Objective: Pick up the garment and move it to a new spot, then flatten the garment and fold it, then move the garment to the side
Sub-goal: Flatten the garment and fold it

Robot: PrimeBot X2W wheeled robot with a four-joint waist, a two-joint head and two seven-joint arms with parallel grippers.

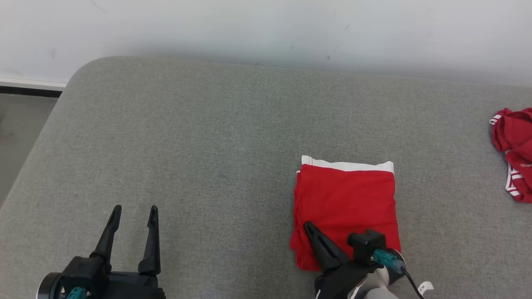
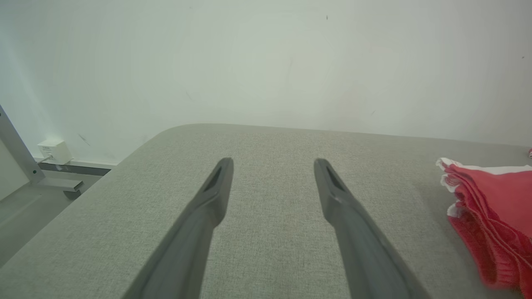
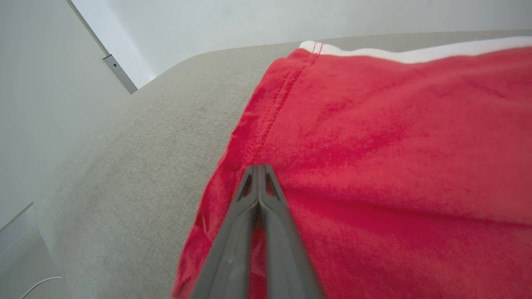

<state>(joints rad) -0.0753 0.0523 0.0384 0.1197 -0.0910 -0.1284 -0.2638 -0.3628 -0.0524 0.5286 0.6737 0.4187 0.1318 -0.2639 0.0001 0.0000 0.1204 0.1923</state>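
Where folded garment [image 1: 347, 195] lies, right tool [image 1: 309, 226] rests closed; left tool [image 1: 135, 209] spread.

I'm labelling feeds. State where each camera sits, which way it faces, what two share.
Head view: on the head, facing down at the table top; open left gripper, shut right gripper over the garment.
Left wrist view: left wrist, along spread fingers toward the wall.
Right wrist view: right wrist, along closed fingers onto the garment.
Shared: the garment.
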